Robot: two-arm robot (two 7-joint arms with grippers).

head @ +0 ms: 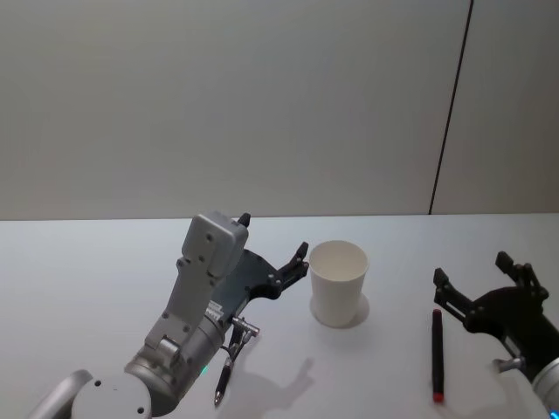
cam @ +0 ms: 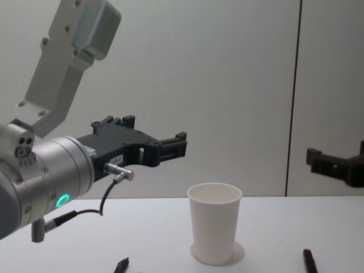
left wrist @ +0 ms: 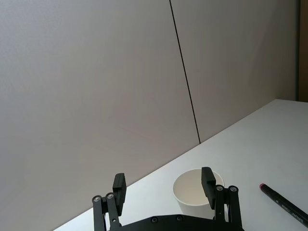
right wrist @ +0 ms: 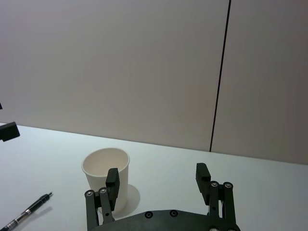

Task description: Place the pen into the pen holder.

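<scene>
White paper-cup pen holder [head: 338, 284] upright mid-desk [head: 87, 262], dark pen [head: 436, 353] lying flat to its right, long axis running away from the robot, red end nearest, black pen [head: 224, 377] under the left arm, left tool [head: 275, 236] spread wide, raised left of the pen holder, right tool [head: 472, 269] spread wide, just right of the dark pen

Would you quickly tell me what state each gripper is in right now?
Left gripper: open, holding nothing.
Right gripper: open, holding nothing.
</scene>
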